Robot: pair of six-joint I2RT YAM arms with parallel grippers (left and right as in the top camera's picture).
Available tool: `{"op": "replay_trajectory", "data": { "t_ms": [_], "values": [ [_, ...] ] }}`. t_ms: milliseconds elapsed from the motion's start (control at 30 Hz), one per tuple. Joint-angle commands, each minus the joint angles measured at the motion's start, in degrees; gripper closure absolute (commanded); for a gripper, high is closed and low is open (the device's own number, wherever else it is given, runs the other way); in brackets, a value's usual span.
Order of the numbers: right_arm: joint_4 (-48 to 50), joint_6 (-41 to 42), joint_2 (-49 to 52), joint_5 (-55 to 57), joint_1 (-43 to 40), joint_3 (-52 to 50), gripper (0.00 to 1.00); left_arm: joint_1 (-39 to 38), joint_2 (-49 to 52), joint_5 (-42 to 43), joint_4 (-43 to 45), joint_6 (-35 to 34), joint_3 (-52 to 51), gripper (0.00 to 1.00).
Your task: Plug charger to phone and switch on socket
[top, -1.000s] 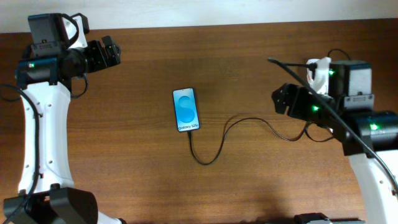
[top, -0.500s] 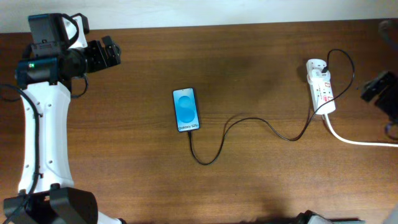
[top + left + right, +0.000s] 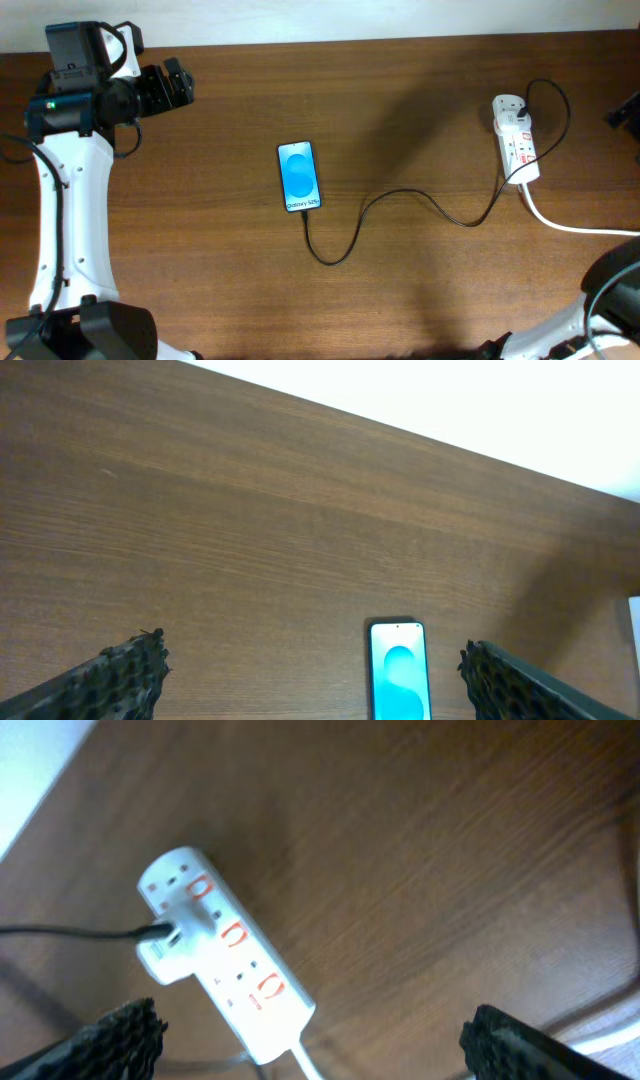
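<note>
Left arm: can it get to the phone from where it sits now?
Probably yes. The left gripper is open and faces the phone, with only bare table between them. The charger cable trails off toward the right arm's side, clear of that path.

1. Between the phone (image 3: 300, 176) and the power strip (image 3: 516, 138), your only obstacle is the black cable (image 3: 405, 191), which loops across the table (image 3: 200, 250).
2. Right of the strip, the white cord (image 3: 580, 229) crosses your path.

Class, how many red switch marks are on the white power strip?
3, in a row along the power strip: one by its rounded end, one in the middle, one nearest its cord.
</note>
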Motion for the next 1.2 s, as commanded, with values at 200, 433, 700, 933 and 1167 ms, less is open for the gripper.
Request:
{"op": "replay_trajectory", "data": {
  "t_ms": [200,433,700,933,1167],
  "values": [
    [8.46,-3.85,12.66,-3.56,4.37,0.79,0.0,0.15,-0.7,-0.37,-0.04,0.5,0.48,0.01],
    [10.25,-3.69,18.51,1.55,9.25,0.79,0.0,0.15,-0.7,-0.37,-0.04,0.52,0.48,0.01],
    [10.38,-3.87,20.35,3.19,11.17,-0.07,0.0,0.15,-0.7,-0.37,-0.04,0.5,0.48,0.01],
    [10.38,-3.8,20.35,3.19,11.54,-2.56,0.0,0.15,-0.7,-0.37,-0.2,0.5,0.46,0.01],
    [8.39,-3.65,20.35,2.95,12.0,-2.97,0.0,0.15,-0.7,-0.37,-0.2,0.5,0.48,0.01]
  ]
}}
